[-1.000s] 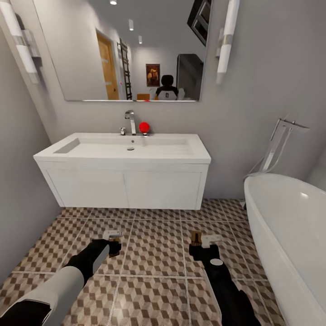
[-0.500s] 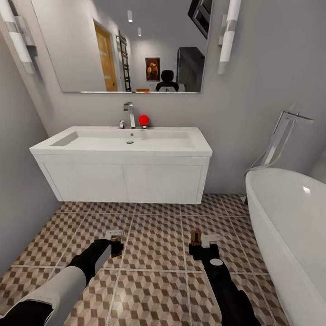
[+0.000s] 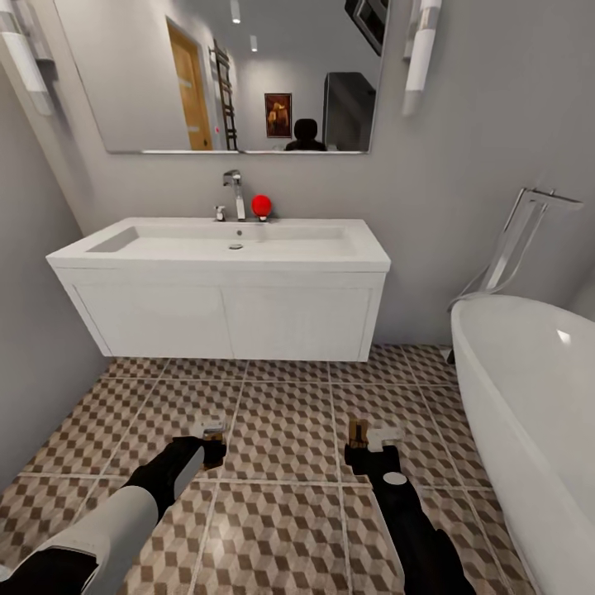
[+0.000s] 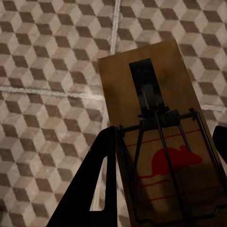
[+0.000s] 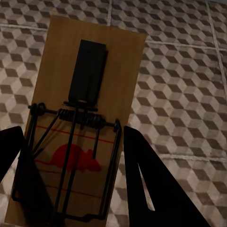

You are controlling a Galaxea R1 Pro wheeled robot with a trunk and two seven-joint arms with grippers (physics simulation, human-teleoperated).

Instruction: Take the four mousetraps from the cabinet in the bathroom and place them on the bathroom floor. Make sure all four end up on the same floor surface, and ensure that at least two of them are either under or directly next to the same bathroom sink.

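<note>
— Jaws status?
— Both sets clamp a mousetrap: left gripper [image 3: 208, 446] holds one mousetrap [image 4: 153, 142], right gripper [image 3: 370, 450] another [image 5: 80, 123], both above the bathroom floor [image 3: 281, 430] before the sink [image 3: 223, 248].
— Risk?
— Releasing from here, I fear a trap bounces away from the sink.

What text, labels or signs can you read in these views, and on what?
No readable words or numbers.
Mousetrap in the left gripper: a red mouse silhouette with red lines, no lettering.
Mousetrap in the right gripper: the same red mouse print, no lettering.
Framed picture in the mirror: too small to tell.
</note>
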